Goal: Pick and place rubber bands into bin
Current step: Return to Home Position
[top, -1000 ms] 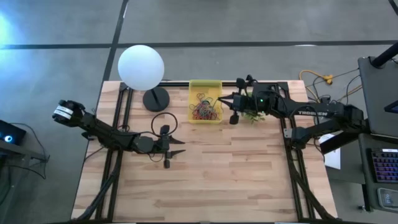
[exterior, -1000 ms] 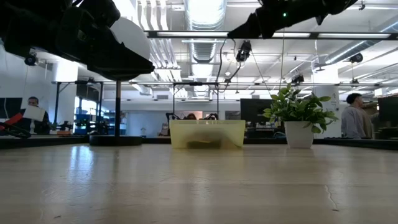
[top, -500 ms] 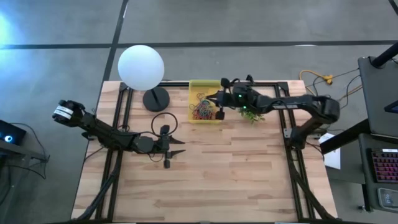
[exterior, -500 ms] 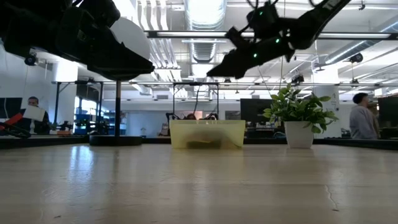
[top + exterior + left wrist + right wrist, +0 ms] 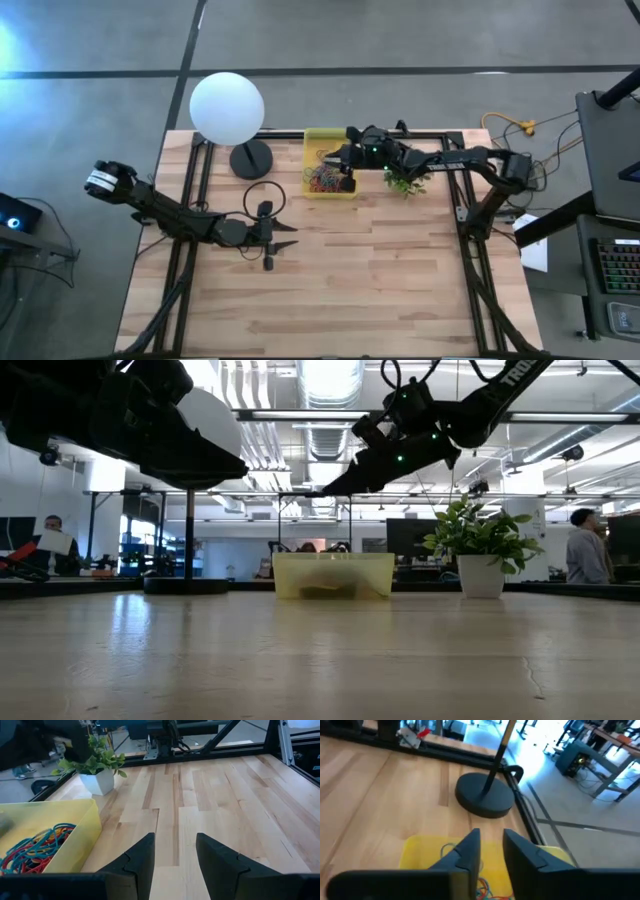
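Observation:
The yellow bin (image 5: 330, 140) stands on the table near its far edge, and rubber bands (image 5: 325, 180) in several colours lie heaped on its floor. My right gripper (image 5: 328, 160) hangs over the bin, slanting down toward the table's left. Its fingers (image 5: 470, 851) stand slightly apart with nothing between them. In the low view it (image 5: 318, 490) is well above the bin's (image 5: 332, 575) rim. My left gripper (image 5: 287, 236) waits open above the table's left middle, and its wrist view shows the bin (image 5: 75, 835) and the bands (image 5: 30, 852).
A white globe lamp (image 5: 227, 108) with a dark round base (image 5: 250, 158) stands left of the bin. A small potted plant (image 5: 405, 182) stands to the bin's right. A black cable loop (image 5: 264, 195) lies by my left gripper. Bare wood spreads toward the near edge.
My right gripper has moved toward the table's left edge and down, from beside the plant to over the bin, tipping its fingers lower.

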You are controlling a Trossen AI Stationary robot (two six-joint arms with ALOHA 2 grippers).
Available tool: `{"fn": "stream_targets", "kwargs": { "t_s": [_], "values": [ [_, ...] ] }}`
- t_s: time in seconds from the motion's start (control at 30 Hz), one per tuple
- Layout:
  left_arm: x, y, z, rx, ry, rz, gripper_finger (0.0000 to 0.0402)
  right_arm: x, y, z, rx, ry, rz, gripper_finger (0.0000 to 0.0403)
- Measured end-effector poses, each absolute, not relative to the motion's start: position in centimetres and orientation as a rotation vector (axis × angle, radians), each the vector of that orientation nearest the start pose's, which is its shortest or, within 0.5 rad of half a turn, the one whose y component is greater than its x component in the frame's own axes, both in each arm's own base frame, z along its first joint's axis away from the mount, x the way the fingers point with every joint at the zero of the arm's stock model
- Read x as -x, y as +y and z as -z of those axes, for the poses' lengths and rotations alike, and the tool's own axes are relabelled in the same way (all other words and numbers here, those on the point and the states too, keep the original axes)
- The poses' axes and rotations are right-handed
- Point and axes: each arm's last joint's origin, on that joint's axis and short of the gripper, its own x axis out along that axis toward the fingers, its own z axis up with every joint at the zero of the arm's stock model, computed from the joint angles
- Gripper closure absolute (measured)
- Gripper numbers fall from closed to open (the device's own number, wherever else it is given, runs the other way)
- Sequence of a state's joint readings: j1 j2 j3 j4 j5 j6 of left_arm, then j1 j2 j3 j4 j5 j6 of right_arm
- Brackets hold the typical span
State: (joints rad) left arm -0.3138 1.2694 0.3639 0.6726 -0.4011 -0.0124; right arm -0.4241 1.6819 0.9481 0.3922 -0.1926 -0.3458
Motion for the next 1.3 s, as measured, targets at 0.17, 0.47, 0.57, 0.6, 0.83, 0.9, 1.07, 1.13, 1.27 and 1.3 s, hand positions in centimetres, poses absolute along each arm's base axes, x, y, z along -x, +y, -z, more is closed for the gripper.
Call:
{"fn": "stream_targets", "kwargs": {
  "t_s": [0.17, 0.47, 0.57, 0.6, 0.83, 0.9, 1.07, 1.13, 1.27, 1.3],
  "values": [
    [-22.4, -6.1, -17.8, -0.069, 0.217, -0.089, 0.0272, -32.6, -14.2, -22.7, 0.218, 0.366, 0.183, 0.0278],
    [-22.8, -6.2, -19.0, -0.151, 0.115, -0.079, 0.0272, -28.5, -11.0, -26.1, 0.219, 0.397, -0.013, 0.0245],
    [-22.9, -5.6, -20.5, -0.250, -0.025, -0.134, 0.0272, -26.4, -9.8, -27.4, 0.244, 0.318, -0.086, 0.0243],
    [-23.0, -5.4, -20.8, -0.284, -0.054, -0.152, 0.0272, -25.6, -9.4, -27.6, 0.244, 0.302, -0.085, 0.0244],
    [-23.2, -4.0, -21.9, -0.422, -0.121, -0.234, 0.0272, -19.9, -7.1, -27.7, 0.246, 0.205, -0.057, 0.0252],
    [-23.4, -2.7, -22.0, -0.353, -0.139, -0.271, 0.0272, -18.5, -6.5, -27.2, 0.248, 0.167, -0.048, 0.0255],
    [-23.7, 0.8, -21.6, -0.201, -0.174, -0.061, 0.0272, -15.3, -5.2, -26.0, 0.252, 0.001, -0.021, 0.0259],
    [-23.7, 2.1, -21.2, -0.138, -0.157, -0.017, 0.0272, -14.4, -4.8, -25.3, 0.231, -0.022, -0.017, 0.0260],
    [-23.6, 3.2, -20.5, -0.094, -0.128, -0.051, 0.0272, -13.1, -4.3, -23.6, 0.164, -0.042, -0.017, 0.0257],
    [-23.6, 3.2, -20.3, -0.094, -0.121, -0.047, 0.0272, -12.9, -4.2, -23.1, 0.146, -0.039, -0.018, 0.0256]
  ]
}}
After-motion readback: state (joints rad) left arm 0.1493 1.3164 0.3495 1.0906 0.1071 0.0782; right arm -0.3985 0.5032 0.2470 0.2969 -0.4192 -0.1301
